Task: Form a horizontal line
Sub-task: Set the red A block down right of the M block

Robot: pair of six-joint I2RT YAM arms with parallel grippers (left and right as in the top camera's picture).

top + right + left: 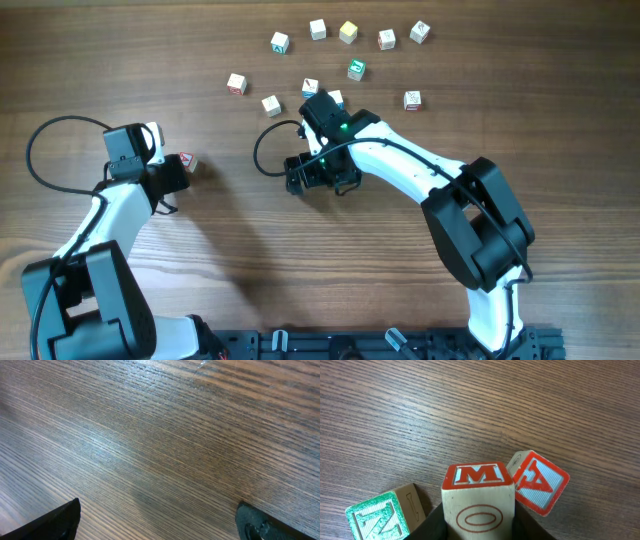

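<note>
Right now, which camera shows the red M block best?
Left wrist: the M block sits close up, red M on top, a red O on its front. Overhead, I cannot pick it out near the left arm. Right wrist shows table, no block.

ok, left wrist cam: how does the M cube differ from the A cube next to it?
M cube sits square to the camera, between the left pincer's fingers; A cube lies outside them to the right, turned askew. M and A are each red on a pale hatched face with a red border. Both are pale letter cubes with red print.
</note>
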